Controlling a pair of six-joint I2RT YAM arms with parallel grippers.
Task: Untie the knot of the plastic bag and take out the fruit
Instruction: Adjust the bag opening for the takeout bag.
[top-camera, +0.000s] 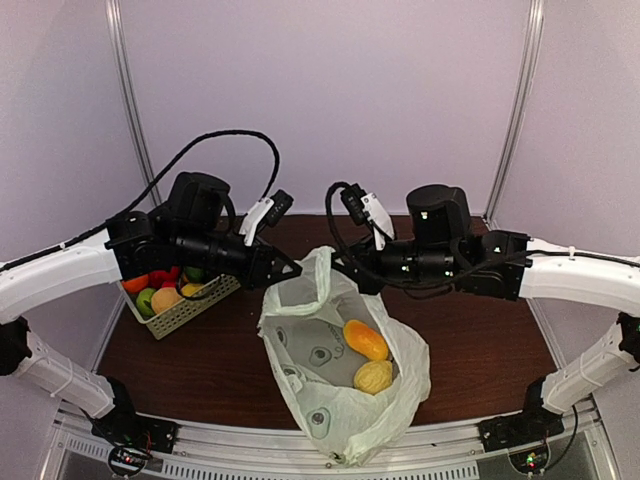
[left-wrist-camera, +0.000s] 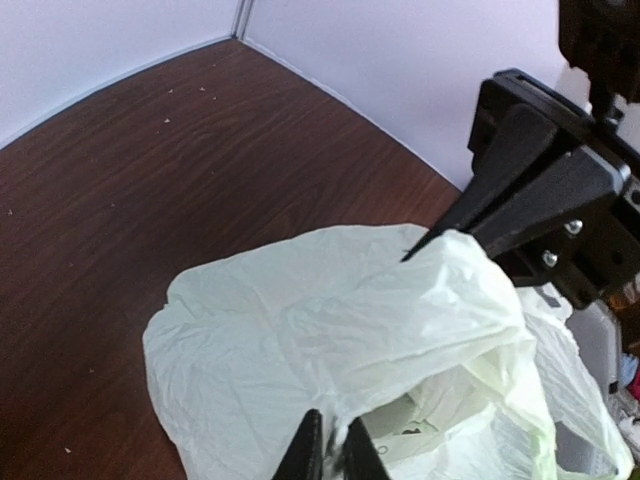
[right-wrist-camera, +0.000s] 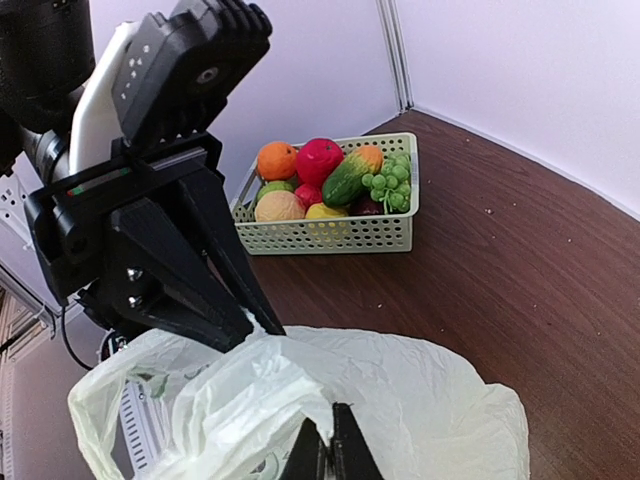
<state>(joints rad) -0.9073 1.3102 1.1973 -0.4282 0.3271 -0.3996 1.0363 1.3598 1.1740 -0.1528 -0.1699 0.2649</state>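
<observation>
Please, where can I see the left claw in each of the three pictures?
Top: left claw left of centre, pinching the rim of the bag.
Left wrist: left claw at the bottom edge, over the bag.
Right wrist: left claw large, left of centre, tip on the bag.
Shared landmark: the bag.

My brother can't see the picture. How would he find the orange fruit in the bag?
Look at the big pale bag on the table. Two fruits lie inside it. The orange fruit is the longer one, just behind the rounder yellow fruit.
</observation>
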